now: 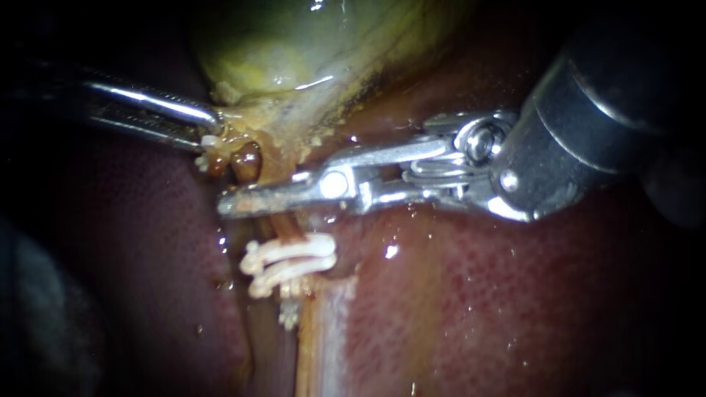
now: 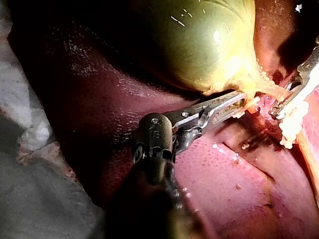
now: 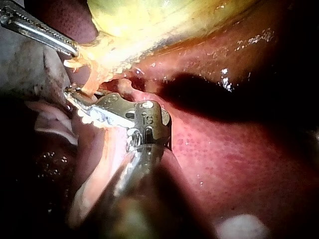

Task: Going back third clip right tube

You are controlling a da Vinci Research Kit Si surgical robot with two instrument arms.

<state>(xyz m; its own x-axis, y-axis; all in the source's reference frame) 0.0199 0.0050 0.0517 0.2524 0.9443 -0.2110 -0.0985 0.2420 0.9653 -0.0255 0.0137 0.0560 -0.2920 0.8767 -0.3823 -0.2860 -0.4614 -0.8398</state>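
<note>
As our left instrument (image 1: 212,126) pinches the gallbladder (image 1: 294,44), our right instrument (image 1: 232,204), hand pressed together, lies across the tube (image 1: 285,225): soft, slippery, we reckon, so we grip the gallbladder's neck instead.

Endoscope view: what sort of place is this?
Likely a surgical training bench: a liver and greenish gallbladder lie lit up close, a slender left instrument and right instrument reach in, and white clips sit on a tube.
</note>
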